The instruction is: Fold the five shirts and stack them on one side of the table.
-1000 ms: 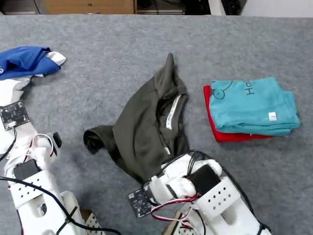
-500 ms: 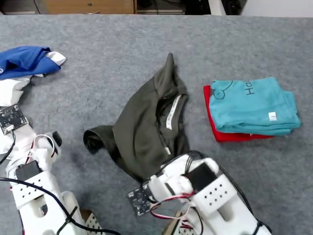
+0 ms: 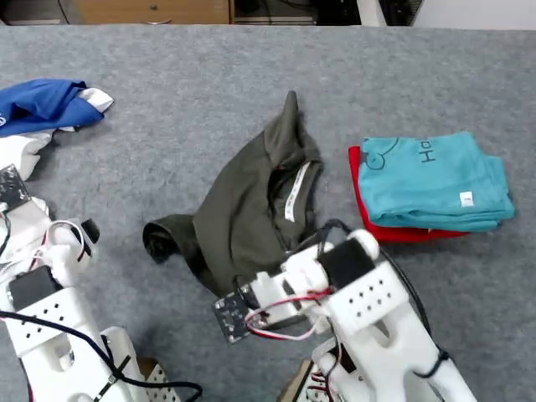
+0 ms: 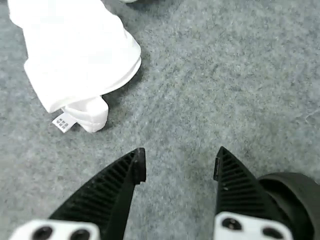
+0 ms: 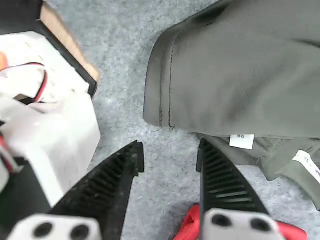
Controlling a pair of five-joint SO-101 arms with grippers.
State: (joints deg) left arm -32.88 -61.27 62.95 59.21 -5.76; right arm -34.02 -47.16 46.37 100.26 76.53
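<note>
**Left gripper** (image 4: 180, 152): jaws apart and empty, above the bare grey felt table (image 3: 167, 59). It is near a crumpled white shirt (image 4: 75, 50), whose care tag (image 4: 62, 121) carries print too small to read.

**Right gripper** (image 5: 170, 145): jaws apart and empty, close to the hem of the olive shirt (image 5: 250, 65). That shirt lies rumpled mid-table with its pale neck label (image 3: 295, 194) exposed.

**Blue shirt** (image 3: 46, 100): bunched at the far left, beside the white one.

**Teal shirt** (image 3: 435, 180): folded, with a small white tag (image 3: 466, 198), resting on a folded red shirt (image 3: 394, 233) at the right.

Beyond the far edge stands what appears to be a wooden cabinet (image 3: 151, 10).
</note>
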